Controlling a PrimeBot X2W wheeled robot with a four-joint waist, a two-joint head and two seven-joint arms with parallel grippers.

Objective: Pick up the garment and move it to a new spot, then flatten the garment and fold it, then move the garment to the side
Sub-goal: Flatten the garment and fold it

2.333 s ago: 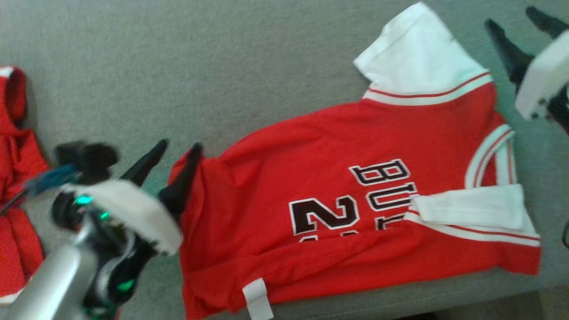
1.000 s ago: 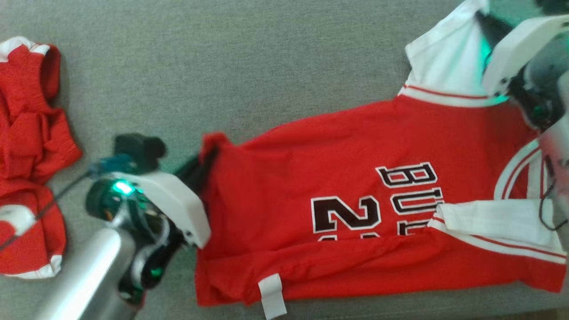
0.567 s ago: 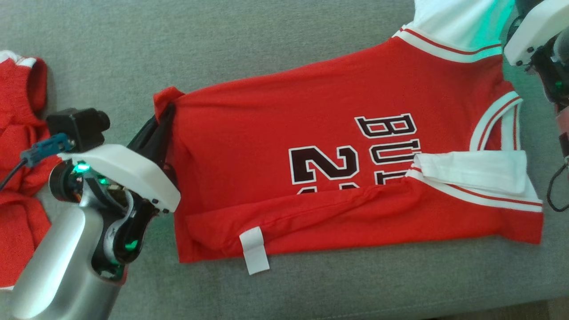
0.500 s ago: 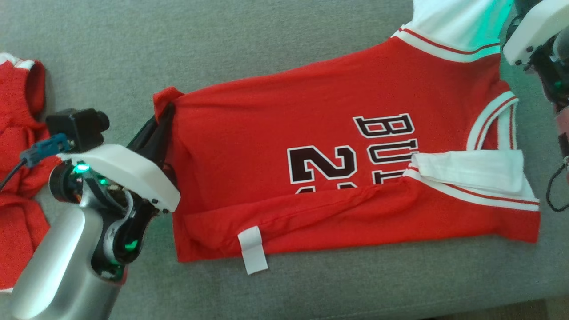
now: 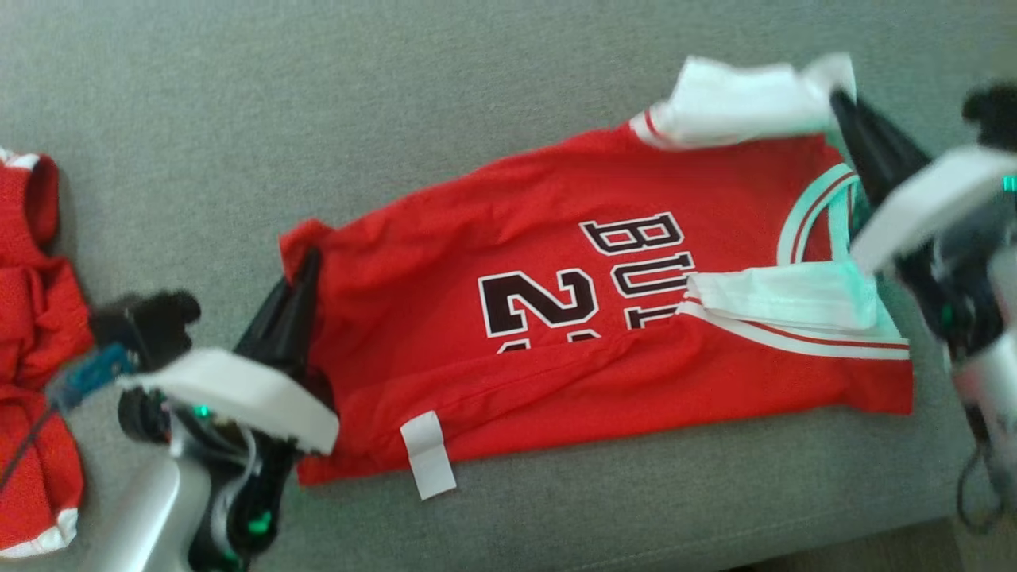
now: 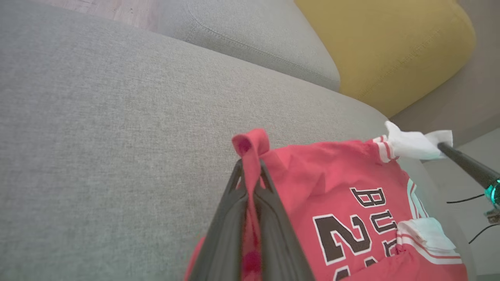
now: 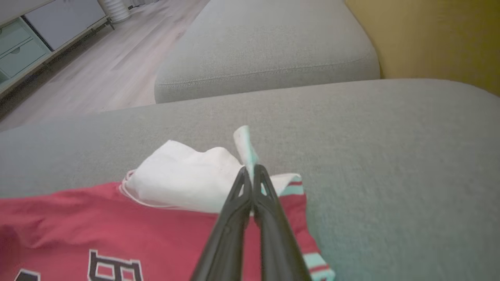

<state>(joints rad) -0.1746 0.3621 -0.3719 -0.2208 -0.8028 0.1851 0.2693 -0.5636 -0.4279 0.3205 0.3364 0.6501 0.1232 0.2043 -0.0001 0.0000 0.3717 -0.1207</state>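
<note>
Now: red jersey [image 5: 604, 318], white sleeves, black lettering, lies on grey woven sofa seat [image 5: 318, 119], long axis 8 to 2 o'clock in head view. Clamped on hem corner [image 5: 298, 238], 8 o'clock end: left gripper [image 5: 308, 262]. Clamped on white sleeve [image 5: 739, 103], 2 o'clock end: right gripper [image 5: 836, 99]. Mustard cushion [image 6: 390, 47] behind, pale wood floor [image 7: 97, 70] beyond.
</note>
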